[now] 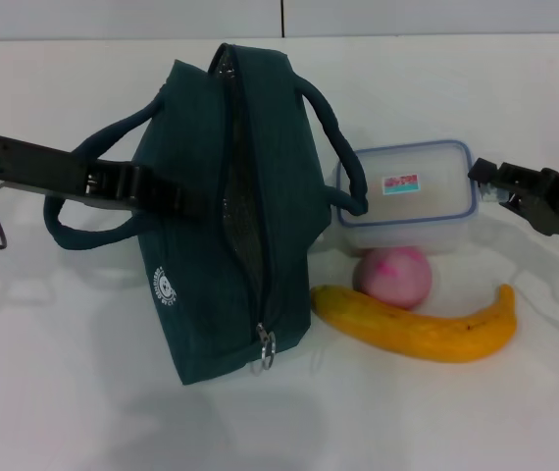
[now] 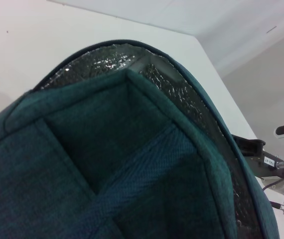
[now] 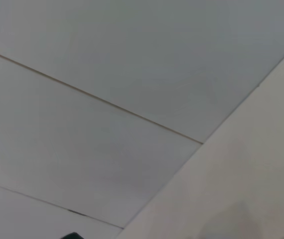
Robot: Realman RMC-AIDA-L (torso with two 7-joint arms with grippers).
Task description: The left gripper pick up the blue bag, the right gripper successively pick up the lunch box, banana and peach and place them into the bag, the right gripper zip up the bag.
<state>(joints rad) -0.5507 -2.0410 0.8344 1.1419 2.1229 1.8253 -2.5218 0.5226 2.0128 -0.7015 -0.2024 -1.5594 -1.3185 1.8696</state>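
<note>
Bag: big dark teal fabric blue bag (image 1: 211, 245) with two padded loop handles, sitting closest to the head camera on the white table (image 1: 83, 392), left of centre. Small round white logo on its side, ring zip pull (image 1: 266, 345) hanging at the near end.

Bag opening: zip is undone along the top, so you get a dark slit with silver foil lining (image 2: 112, 57) peeking out. Can't see anything inside from any view.

Left gripper: black two-fingered left gripper (image 1: 167, 196) comes in from the left on a black arm with a silver joint, and its tip is right up against the bag's left side panel, between the loop handle and the fabric. Jaws look pinched on the fabric, so I'd call it gripping the bag. Its wrist view is mostly teal cloth and foil.

Lunch box: clear rectangular plastic lunch box (image 1: 407, 196) with a blue-rimmed lid and a red-and-blue sticker, just right of the bag, with one bag handle touching its left edge.

Peach: small round pink peach (image 1: 393, 276) right in front of the box.

Banana: long curved yellow-orange banana (image 1: 417, 326) lying in front of the peach, touching it.

Right gripper: black right gripper (image 1: 487, 180) sits just beside the box's right edge, holding nothing. Its jaws are partly open.
</note>
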